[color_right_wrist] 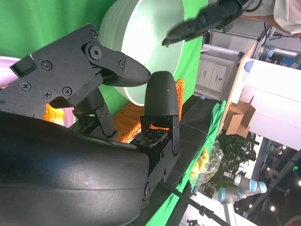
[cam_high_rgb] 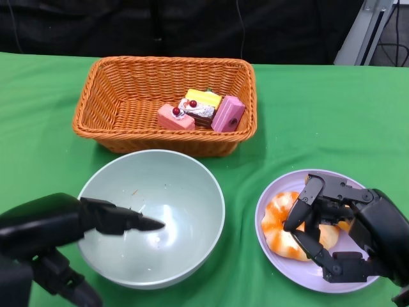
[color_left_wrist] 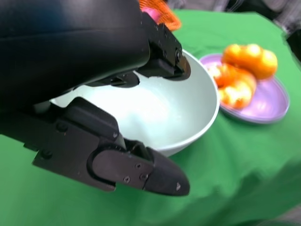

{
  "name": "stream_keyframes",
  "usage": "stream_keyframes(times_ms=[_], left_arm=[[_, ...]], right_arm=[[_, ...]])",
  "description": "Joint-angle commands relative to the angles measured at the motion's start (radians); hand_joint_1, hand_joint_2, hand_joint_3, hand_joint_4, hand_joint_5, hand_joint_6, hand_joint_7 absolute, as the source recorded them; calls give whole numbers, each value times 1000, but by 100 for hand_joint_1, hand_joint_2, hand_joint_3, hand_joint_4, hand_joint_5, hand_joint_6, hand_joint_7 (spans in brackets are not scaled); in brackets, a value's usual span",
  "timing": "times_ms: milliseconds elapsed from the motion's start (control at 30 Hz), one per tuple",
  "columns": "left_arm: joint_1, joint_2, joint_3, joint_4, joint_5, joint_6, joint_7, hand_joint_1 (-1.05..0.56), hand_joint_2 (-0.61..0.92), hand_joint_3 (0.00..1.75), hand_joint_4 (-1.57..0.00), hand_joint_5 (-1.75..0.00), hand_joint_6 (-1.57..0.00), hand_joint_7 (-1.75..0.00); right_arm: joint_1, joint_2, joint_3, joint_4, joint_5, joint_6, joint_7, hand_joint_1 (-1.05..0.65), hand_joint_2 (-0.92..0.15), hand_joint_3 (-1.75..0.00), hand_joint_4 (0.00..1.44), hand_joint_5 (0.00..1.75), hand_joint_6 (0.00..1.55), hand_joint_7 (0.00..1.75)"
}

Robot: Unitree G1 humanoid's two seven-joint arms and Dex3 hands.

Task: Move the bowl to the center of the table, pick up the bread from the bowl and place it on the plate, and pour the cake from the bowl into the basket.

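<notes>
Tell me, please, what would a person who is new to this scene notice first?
First the orange basket at the back of the green table, with small colourful cakes inside it. In front of it stands a large pale bowl with nothing in it, and the left hand reaches over its rim. To the right a bread lies on a purple plate, with the right hand just above it.
</notes>
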Motion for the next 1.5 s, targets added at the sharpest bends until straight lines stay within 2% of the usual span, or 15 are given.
stream_keyframes(times_ms=[33,167,200,367,600,733,767,800,900,933,1000,1067,1200,1367,1500], left_arm=[[22,1,40,-51,-170,163,-120,-101,92,28,-22,-1,-25,0],[37,-91,128,-62,-359,314,-168,-92,92,26,-34,-7,-33,-4],[38,-122,152,-59,-384,330,-160,-89,92,26,-44,-9,-40,-4],[39,-228,242,-58,-424,390,-137,-84,92,27,-66,-14,-53,-5],[44,-367,356,-105,-503,535,-34,-51,92,10,-94,-21,-76,-8],[40,-414,387,-135,-492,569,8,-38,92,6,-102,-27,-86,-9],[42,-424,392,-149,-486,574,21,-34,92,7,-102,-35,-91,-10],[43,-431,395,-163,-479,580,35,-30,92,9,-93,-58,-99,-9],[49,-443,403,-206,-466,612,67,-22,92,18,-81,-100,-112,-16],[51,-443,406,-221,-465,622,70,-20,90,25,-78,-111,-110,-28],[55,-443,409,-237,-463,636,73,-18,80,49,-75,-130,-91,-80],[66,-443,413,-271,-459,654,88,-19,75,57,-75,-138,-86,-96],[81,-445,415,-322,-450,681,108,-22,72,64,-75,-148,-82,-108],[82,-433,418,-366,-452,730,118,-24,70,65,-74,-149,-79,-111],[82,-425,426,-390,-450,758,120,-27,73,56,-75,-146,-79,-109]], right_arm=[[0,-5,-7,-7,10,-3,-1,-26,-62,-94,74,175,61,152],[-4,3,-14,-5,21,-6,-7,-27,-63,-93,71,175,60,152],[-9,7,-18,-2,29,-6,-9,-25,-63,-93,71,175,60,152],[-36,22,-37,16,64,-1,-15,-24,-58,-101,74,175,62,153],[-89,36,-98,-29,212,146,-18,-22,-48,-117,80,170,67,148],[-111,26,-128,-66,273,210,-16,-19,-51,-110,79,165,67,141],[-117,22,-136,-86,292,233,-17,-20,-51,-108,77,163,67,137],[-122,21,-141,-105,307,255,-19,-20,-51,-106,76,160,67,133],[-131,16,-144,-164,334,314,-26,-21,-51,-105,78,155,70,127],[-129,16,-141,-184,342,334,-28,-22,-50,-105,78,154,71,126],[-125,17,-140,-206,349,359,-32,-24,-50,-104,80,151,72,124],[-111,11,-138,-238,361,387,-28,-26,-49,-104,80,151,72,124],[-95,9,-136,-286,367,420,-31,-27,-46,-104,82,149,73,123],[-95,12,-142,-338,382,471,-50,-29,-45,-105,82,148,73,122],[-96,8,-149,-365,404,498,-55,-31,-44,-106,81,148,72,121]])
